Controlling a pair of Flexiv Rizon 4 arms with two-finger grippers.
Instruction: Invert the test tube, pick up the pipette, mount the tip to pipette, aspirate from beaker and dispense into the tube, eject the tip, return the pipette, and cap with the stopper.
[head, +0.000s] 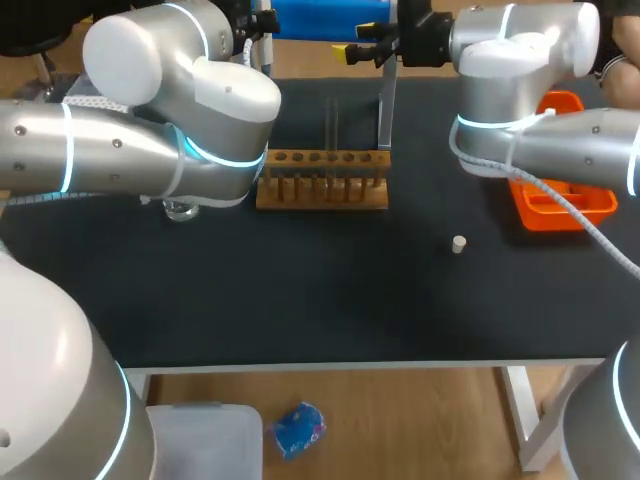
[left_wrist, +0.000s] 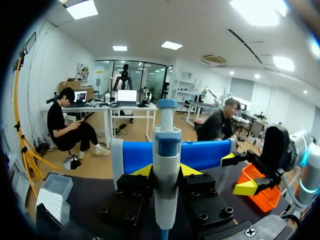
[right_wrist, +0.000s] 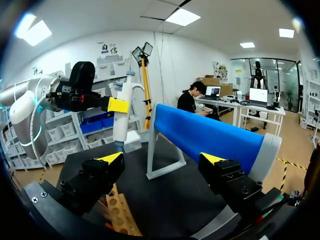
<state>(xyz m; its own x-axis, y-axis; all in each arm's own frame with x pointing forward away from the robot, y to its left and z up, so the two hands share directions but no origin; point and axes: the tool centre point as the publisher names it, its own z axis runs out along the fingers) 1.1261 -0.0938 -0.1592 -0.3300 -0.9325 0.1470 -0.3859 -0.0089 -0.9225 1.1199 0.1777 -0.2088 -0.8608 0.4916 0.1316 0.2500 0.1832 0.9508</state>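
Observation:
My left gripper (left_wrist: 166, 171) is shut on the white and blue pipette (left_wrist: 167, 145), which stands upright between its yellow fingertips in front of the blue stand (left_wrist: 205, 154). From the right wrist view the pipette (right_wrist: 121, 117) hangs in that gripper above the wooden rack (right_wrist: 120, 212). My right gripper (right_wrist: 161, 159) is open and empty, facing the blue stand (right_wrist: 210, 135); in the head view it sits at the table's back (head: 362, 42). A clear test tube (head: 331, 130) stands in the wooden rack (head: 322, 185). The small pale stopper (head: 458, 243) lies on the dark mat.
A glass beaker (head: 180, 210) peeks out under my left arm. An orange tray (head: 560, 200) sits at the right, under my right arm. A tip box (left_wrist: 55, 197) stands beside my left gripper. The mat's front half holds only the stopper.

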